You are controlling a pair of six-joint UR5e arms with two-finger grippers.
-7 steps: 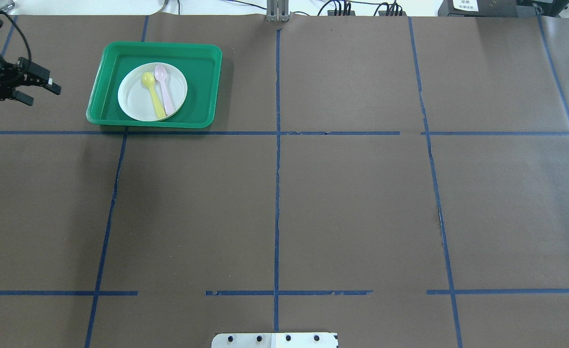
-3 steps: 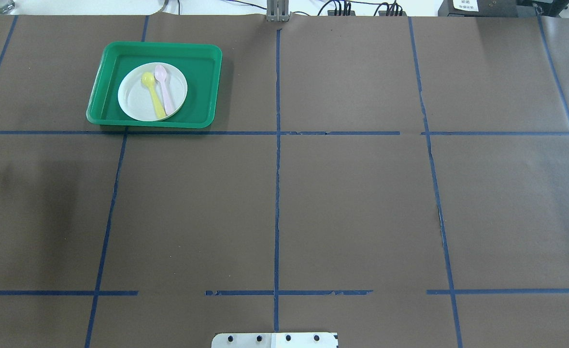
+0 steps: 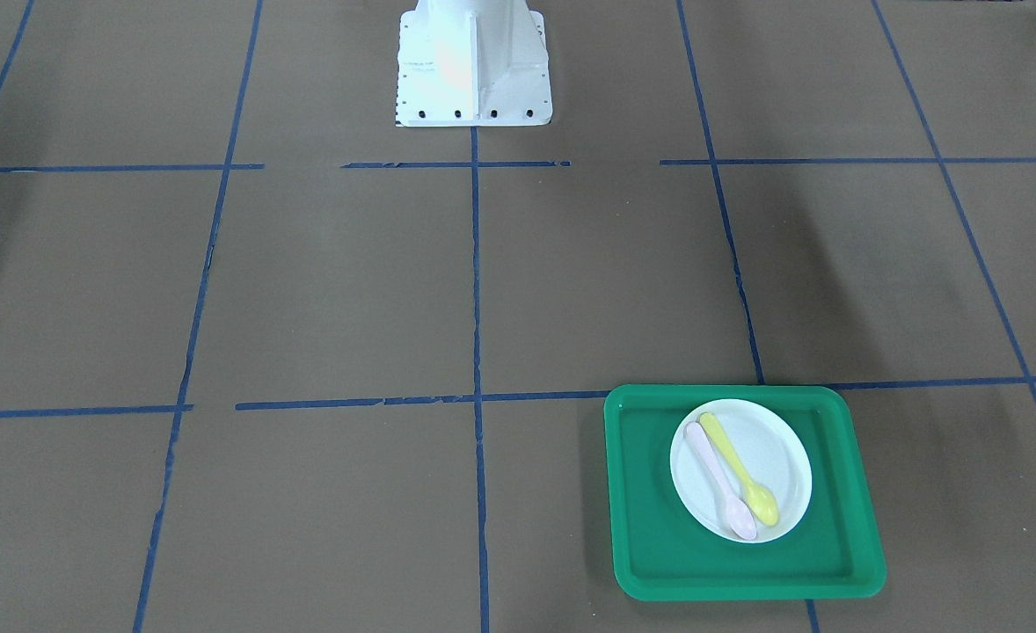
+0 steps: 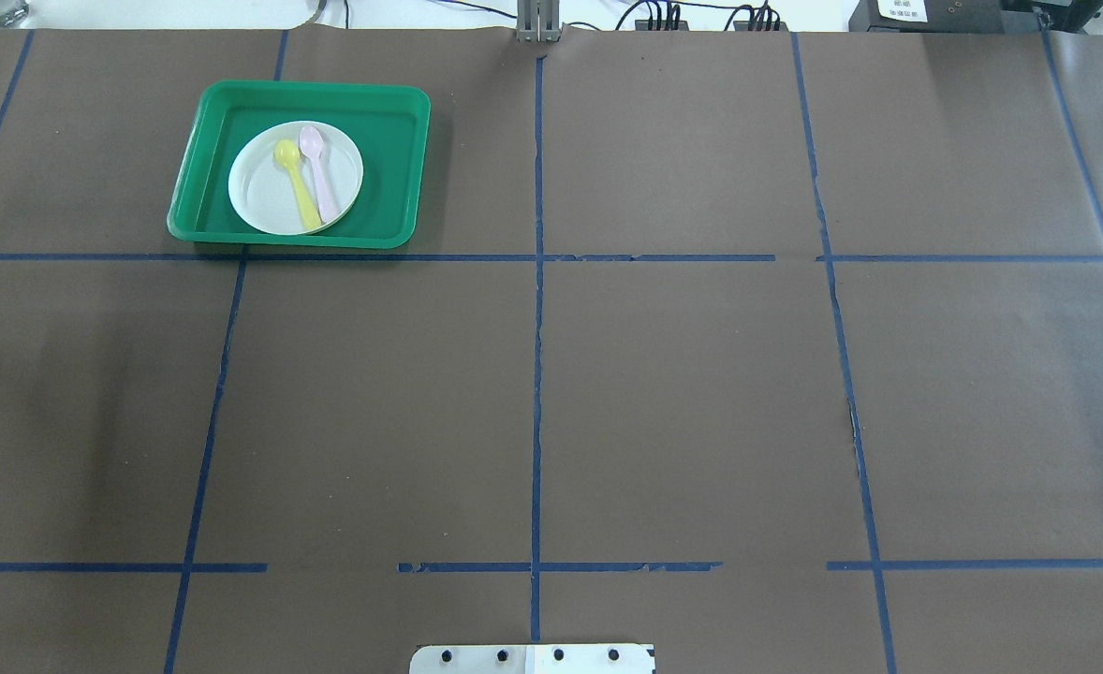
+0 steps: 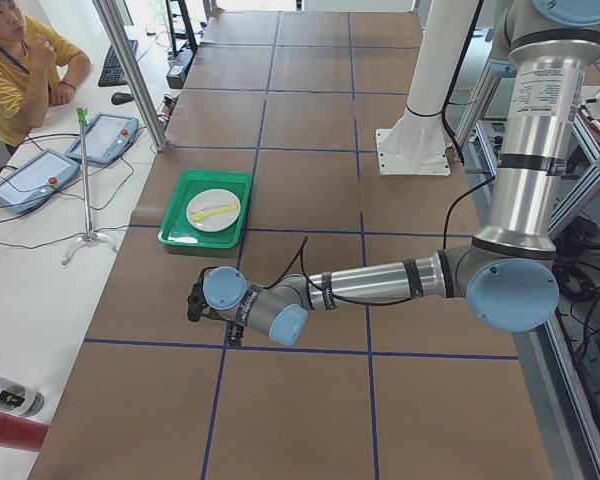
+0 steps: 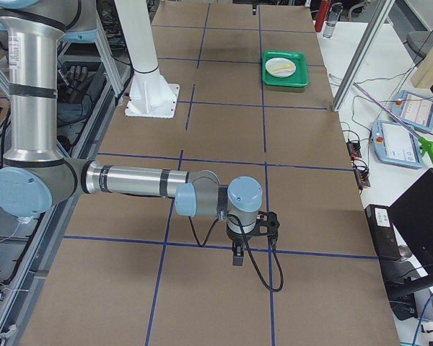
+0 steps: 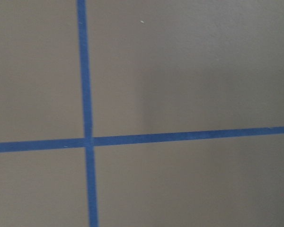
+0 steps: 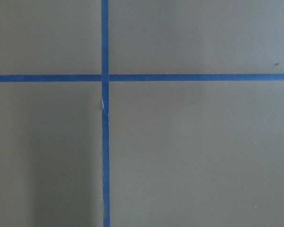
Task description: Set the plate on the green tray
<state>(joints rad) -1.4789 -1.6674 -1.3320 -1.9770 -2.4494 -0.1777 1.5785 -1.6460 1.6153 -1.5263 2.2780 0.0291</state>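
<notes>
The green tray lies on the brown table at the far left of the overhead view and at the lower right of the front-facing view. A white plate sits flat inside it, with a yellow spoon and a pink spoon on it. My left gripper hangs low over the table in the exterior left view, well short of the tray; I cannot tell whether it is open. My right gripper shows only in the exterior right view, far from the tray; I cannot tell its state. Both wrist views show only table and blue tape.
The white robot base stands at the table's middle edge. A metal post, teach pendants and a seated operator are beside the tray's end of the table. Bottles lie off the table's corner.
My left gripper was at the overhead view's left edge beside the tray one second ago; it has moved out of that view. Tray, plate and spoons have not moved.
</notes>
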